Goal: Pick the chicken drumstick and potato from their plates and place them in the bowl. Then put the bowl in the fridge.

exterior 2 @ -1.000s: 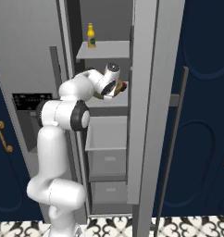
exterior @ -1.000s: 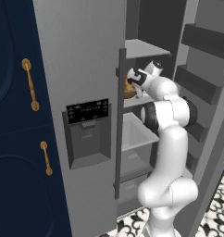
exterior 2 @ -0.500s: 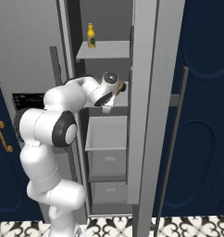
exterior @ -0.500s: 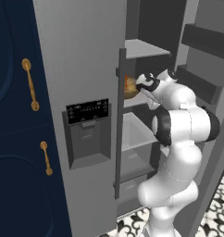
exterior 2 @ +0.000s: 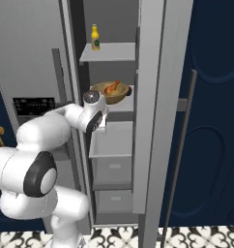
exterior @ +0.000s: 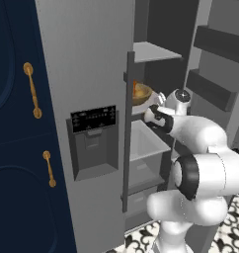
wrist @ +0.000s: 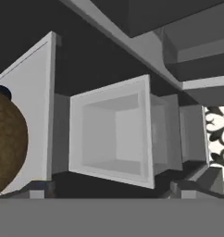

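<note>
Sitting on a middle shelf (exterior: pixel 141 106) inside the open fridge (exterior: pixel 87 74), the bowl (exterior: pixel 140 93) shows in the left base view as a tan-brown rim peeking past the edge of the dispenser door. The white arm bends in from the lower right, and its hand (exterior: pixel 158 116) is just beside the bowl, a little lower and out toward the front of the shelf. The jaws are hidden behind the wrist, so I cannot tell how they stand.

From the right base view the bowl (exterior 2: pixel 110 92) rests on the shelf (exterior 2: pixel 121 104) with the chicken drumstick (exterior 2: pixel 111 87) lying inside it. A yellow bottle (exterior 2: pixel 95 38) stands on the shelf above. The hand (exterior 2: pixel 94 114) is just in front of and below the bowl.

Through the hand view the bowl's brown underside (wrist: pixel 7 139) curves in at the left edge, and an open white drawer (wrist: pixel 111 132) lies below.
</note>
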{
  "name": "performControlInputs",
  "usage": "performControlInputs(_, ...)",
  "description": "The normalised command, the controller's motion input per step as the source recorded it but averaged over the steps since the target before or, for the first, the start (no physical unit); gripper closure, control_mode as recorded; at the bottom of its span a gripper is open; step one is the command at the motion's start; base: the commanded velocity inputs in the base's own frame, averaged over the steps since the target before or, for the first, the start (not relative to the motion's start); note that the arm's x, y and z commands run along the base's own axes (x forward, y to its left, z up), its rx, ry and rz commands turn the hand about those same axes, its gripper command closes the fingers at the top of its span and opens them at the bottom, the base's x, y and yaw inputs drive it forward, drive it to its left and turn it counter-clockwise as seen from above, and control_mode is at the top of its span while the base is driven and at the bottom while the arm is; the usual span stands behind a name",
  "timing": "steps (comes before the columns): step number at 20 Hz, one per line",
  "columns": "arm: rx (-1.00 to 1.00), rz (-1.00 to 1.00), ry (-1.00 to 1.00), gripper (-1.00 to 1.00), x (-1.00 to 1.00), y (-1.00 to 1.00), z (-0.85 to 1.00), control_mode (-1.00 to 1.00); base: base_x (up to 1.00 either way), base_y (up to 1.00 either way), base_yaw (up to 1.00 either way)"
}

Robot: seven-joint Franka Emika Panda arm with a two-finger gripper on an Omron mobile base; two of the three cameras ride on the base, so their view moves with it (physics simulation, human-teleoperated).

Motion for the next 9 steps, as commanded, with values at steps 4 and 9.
performControlInputs(4, -0.14, 0.00, 0.14, -1.00, -1.00, 0.12, 0.04, -1.00, 0.00, 0.00, 0.00)
performControlInputs(9, -0.11, 0.00, 0.09, -1.00, -1.00, 0.00, 0.01, -1.00, 0.00, 0.00, 0.00)
